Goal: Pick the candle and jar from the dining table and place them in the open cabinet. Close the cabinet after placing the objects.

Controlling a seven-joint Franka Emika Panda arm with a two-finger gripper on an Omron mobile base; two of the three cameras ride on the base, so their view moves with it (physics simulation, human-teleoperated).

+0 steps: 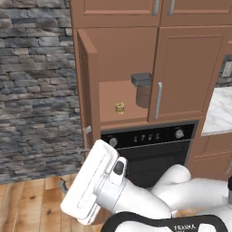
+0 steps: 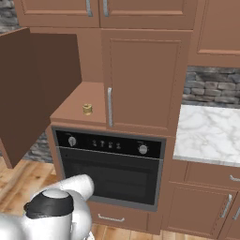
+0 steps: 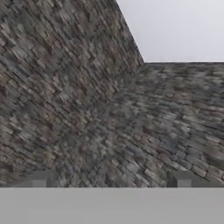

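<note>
The brown cabinet (image 1: 186,72) (image 2: 140,79) stands above the oven with its left door (image 1: 88,81) (image 2: 33,89) swung open and its right door shut. On the open shelf sits the small gold candle (image 1: 119,108) (image 2: 87,109). Behind it to the right stands the grey jar (image 1: 142,88), partly covered by the shut door. My gripper (image 3: 110,180) is open and holds nothing. Its two fingertips (image 3: 39,179) are spread wide and face a grey stone wall (image 3: 87,109). The arm is folded low in front of the oven, below the open door. The dining table is out of view.
A black-fronted oven (image 1: 149,149) (image 2: 110,164) sits under the shelf. A white marble counter (image 1: 219,111) (image 2: 206,131) lies to the right over brown drawers. A stone wall (image 1: 36,90) stands left of the open door, with wood floor (image 1: 27,199) below.
</note>
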